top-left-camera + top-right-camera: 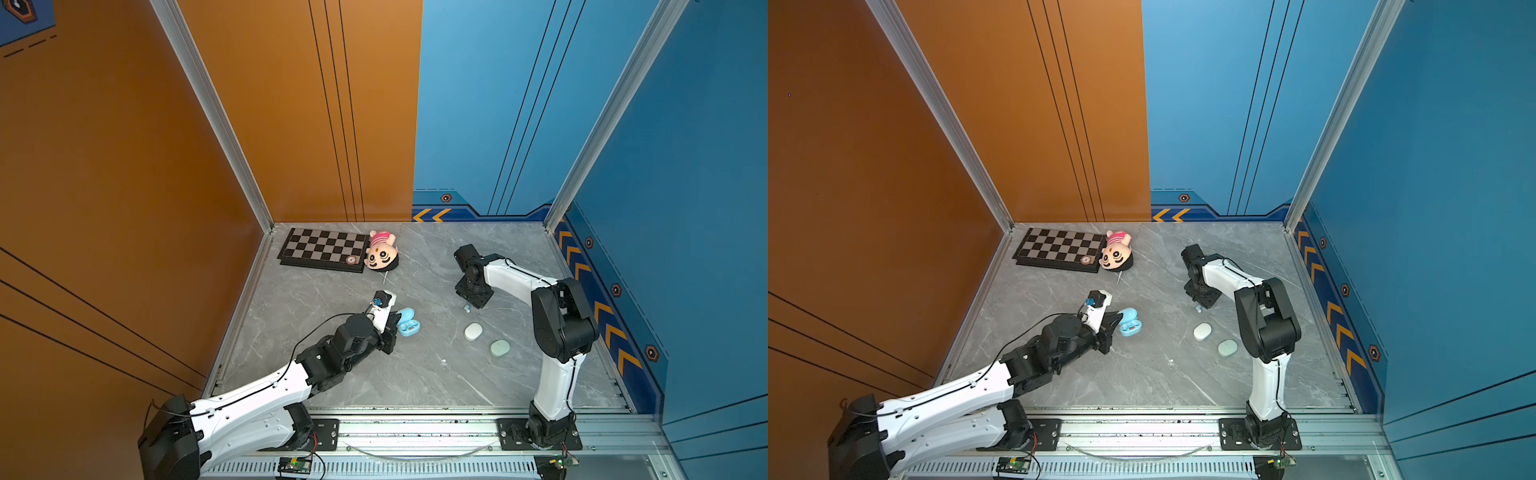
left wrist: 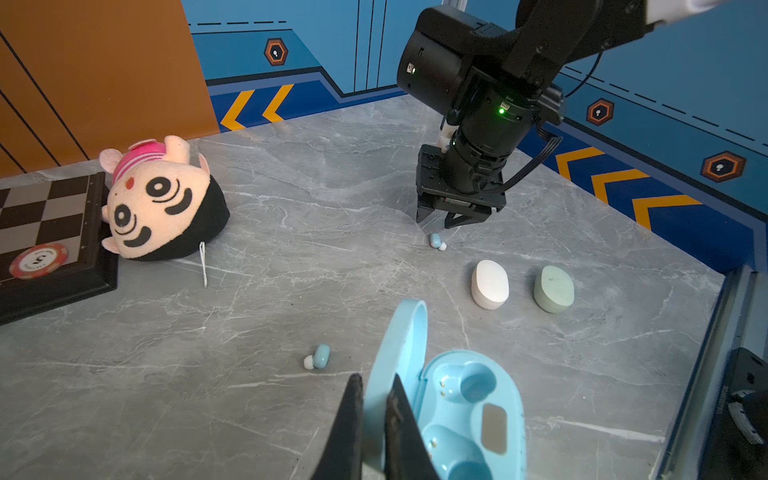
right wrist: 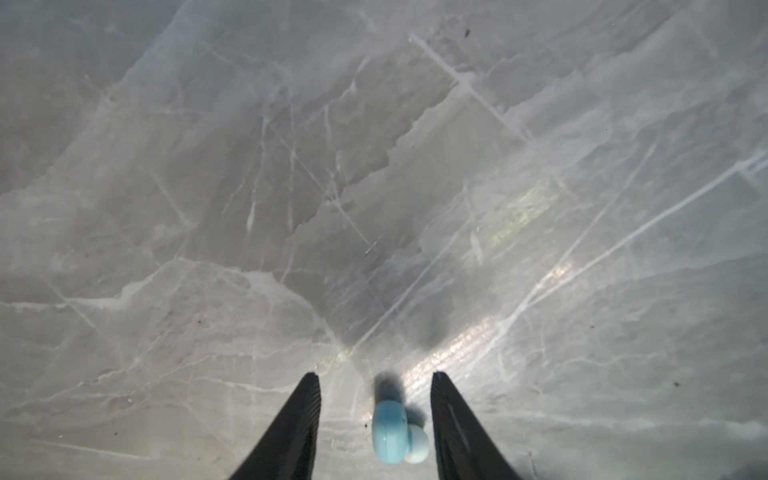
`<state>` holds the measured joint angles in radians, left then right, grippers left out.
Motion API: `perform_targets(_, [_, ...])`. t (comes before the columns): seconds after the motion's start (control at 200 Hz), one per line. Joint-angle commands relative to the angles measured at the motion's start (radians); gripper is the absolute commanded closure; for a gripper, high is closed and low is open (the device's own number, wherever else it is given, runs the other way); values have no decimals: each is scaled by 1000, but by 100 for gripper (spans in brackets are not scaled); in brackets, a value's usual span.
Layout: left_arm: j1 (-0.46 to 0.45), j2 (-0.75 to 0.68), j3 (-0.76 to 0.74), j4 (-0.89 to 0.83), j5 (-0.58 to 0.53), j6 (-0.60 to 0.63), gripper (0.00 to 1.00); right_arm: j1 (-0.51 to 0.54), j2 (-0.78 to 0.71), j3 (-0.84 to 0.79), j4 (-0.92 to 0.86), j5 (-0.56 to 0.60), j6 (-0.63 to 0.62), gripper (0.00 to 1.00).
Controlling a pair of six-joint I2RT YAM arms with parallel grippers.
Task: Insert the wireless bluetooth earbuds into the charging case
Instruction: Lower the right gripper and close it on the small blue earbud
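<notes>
While left hand clamps the case lid, parted right hand flanks pale-blue earbud.

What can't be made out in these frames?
White case and green case: shut lids hide contents, top and left wrist views.
Blue case: near end cut off by left wrist view's edge; left gripper covers part.
Earbud by right gripper: too small in both top views to tell pose.

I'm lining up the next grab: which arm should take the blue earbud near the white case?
Right. The right gripper hangs open over that earbud; the left gripper is shut on the lid of the blue case.
</notes>
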<state>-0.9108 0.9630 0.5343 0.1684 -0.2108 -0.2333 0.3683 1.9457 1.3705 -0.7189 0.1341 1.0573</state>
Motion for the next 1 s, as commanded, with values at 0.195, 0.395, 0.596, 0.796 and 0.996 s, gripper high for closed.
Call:
perform_targets(0.195, [-13,-16,9,6,-28,6,100,19,25,12,-64,55,-72,54])
perform_targets(0.395, [-13,-21,6,6,-33,6,100,22,36,3,-65,42,-77,60])
perform_targets(0.596, [-13,-21,6,6,-35,6,100,26,37,-9,-64,33,-74,61])
perform_targets(0.796, [-16,-24,4,5,-39,6,100,36,37,-19,-64,34,-76,65])
perform_targets(0.996, [-17,-27,5,5,-41,6,100,40,40,-33,-66,44,-74,67])
